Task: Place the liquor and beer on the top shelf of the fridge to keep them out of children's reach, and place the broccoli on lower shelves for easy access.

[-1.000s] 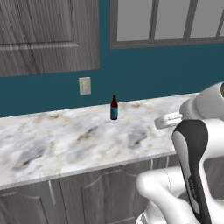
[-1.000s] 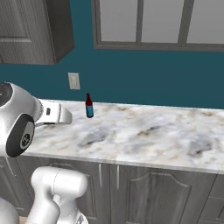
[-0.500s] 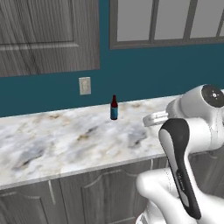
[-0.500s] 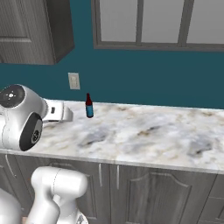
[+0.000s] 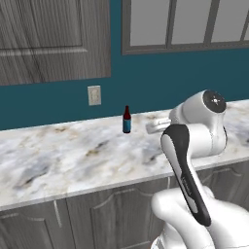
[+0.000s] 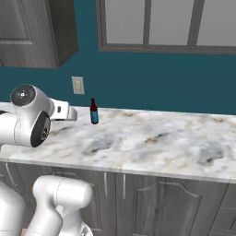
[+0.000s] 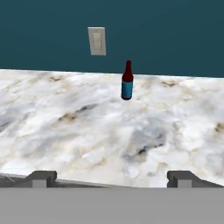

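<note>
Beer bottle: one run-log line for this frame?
beer: upright on marble counter, near wall | hand: open, empty, facing beer, apart from it

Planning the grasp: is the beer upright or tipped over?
Upright: the beer stands neck-up on the marble counter, near the wall.

Base views flank arm, hand view low; all share beer (image 7: pixel 127 82)

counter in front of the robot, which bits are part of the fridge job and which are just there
Part of the job:
- beer, upright on the marble counter near the wall
- gripper, open, apart from the beer

Just there:
- wall socket
- upper cabinet
- window
- base cabinet doors
</note>
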Available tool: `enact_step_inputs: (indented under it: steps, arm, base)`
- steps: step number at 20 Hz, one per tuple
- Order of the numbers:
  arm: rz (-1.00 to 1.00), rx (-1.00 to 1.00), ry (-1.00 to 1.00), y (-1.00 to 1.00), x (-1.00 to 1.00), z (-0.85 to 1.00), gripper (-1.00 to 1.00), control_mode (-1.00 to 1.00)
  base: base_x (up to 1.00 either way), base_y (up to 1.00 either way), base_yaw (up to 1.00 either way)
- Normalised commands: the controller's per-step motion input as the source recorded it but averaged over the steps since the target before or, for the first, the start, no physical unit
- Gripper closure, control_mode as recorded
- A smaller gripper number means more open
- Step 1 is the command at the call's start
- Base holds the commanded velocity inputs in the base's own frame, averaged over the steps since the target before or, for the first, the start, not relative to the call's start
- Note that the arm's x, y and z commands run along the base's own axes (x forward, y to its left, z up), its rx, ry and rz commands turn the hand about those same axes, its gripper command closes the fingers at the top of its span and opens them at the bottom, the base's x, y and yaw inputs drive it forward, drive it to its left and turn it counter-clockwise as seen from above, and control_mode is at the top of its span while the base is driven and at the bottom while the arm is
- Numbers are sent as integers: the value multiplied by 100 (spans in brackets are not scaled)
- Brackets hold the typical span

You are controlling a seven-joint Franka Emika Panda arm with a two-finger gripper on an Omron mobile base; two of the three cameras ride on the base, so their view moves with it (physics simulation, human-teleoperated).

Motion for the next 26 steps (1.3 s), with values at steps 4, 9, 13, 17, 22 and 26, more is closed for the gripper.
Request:
enact_step_inputs:
  steps: [4, 9, 13, 17, 22, 26]
  arm:
    - [0, 1, 1, 0, 50, -22, -100, -100]
    - [0, 0, 1, 0, 47, -29, -100, -100]
    - [0, 1, 1, -1, 47, -33, -100, -100]
    - [0, 1, 0, 0, 49, -30, -100, -100]
    - [0, 3, 0, 0, 47, -17, -100, -100]
    - [0, 3, 0, 0, 42, -13, -100, -100]
  base:
    - [0, 0, 0]
    - [0, 0, 0]
    - [0, 0, 0]
    - [0, 0, 0]
    - [0, 0, 0]
    - [0, 0, 0]
